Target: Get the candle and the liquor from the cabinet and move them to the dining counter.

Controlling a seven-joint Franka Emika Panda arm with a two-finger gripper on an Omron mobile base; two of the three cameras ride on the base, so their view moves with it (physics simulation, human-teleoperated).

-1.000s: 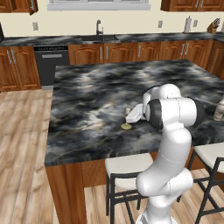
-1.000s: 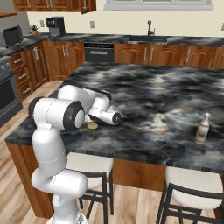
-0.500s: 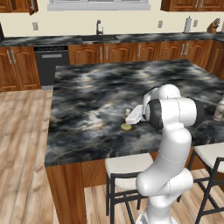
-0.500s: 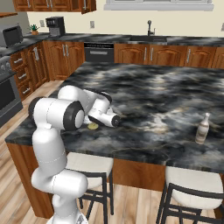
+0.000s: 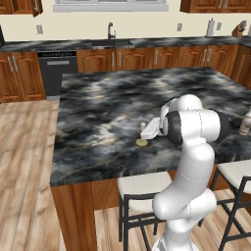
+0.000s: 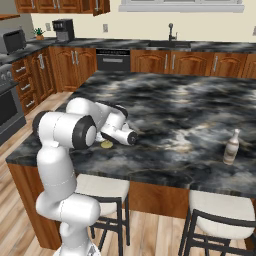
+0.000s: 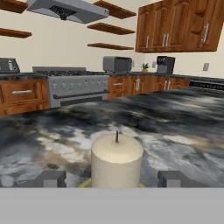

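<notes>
Candle [image 7: 117, 159] stood upright on the dining counter [image 5: 108, 108] near its front edge, midway between the spread fingertips [image 7: 51, 178] of the gripper [image 7: 111, 178], which gripped nothing, while the liquor [image 6: 231, 146] stood well apart.

The candle [image 7: 117, 159] stands on the tabletop [image 5: 112, 103], near its front edge, between the two tips of the tool [image 7: 109, 178]. The liquor [image 6: 231, 147] stands on the same tabletop, far off to the right. Stools [image 6: 222, 210] sit in front, below the edge.
</notes>
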